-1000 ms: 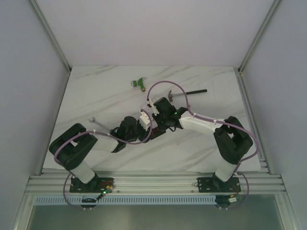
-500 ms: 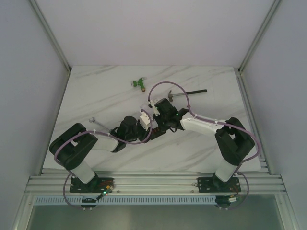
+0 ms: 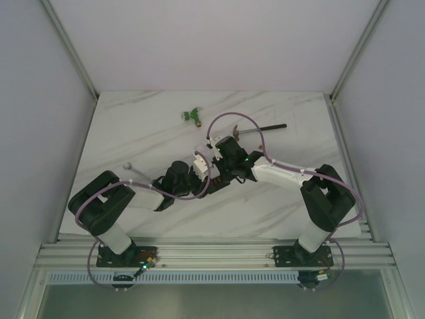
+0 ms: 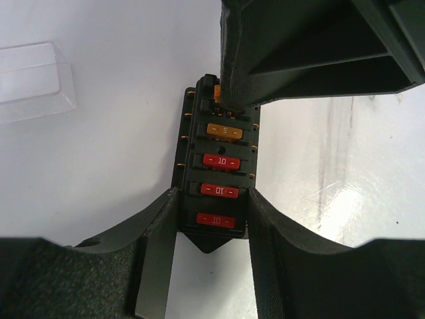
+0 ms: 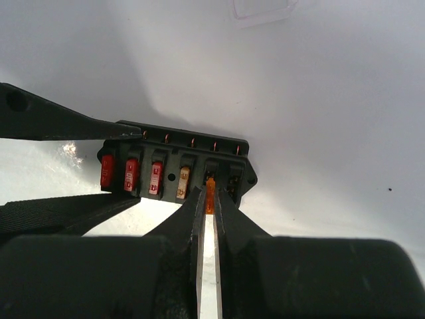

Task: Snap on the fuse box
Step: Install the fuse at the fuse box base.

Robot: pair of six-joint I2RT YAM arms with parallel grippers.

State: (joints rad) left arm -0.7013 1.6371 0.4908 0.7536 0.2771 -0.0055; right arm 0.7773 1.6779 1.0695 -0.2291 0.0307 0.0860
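The fuse box [image 4: 219, 166] sits at the middle of the desk [image 4: 119, 133], its near end clamped across the width by my left claw [image 4: 212, 203]. Its long axis runs straight away from that claw toward my right claw [image 5: 208, 194], which is pinched on a small orange fuse [image 5: 210, 189] at a slot near the far end. A clear lid [image 4: 30, 80] lies apart.

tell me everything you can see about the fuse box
The fuse box is a small black plastic block lying flat on the white table, uncovered. Three red fuses and an amber fuse sit in its row. The left hand clamps one end by the sides; the right hand pinches an orange fuse at the next slot.
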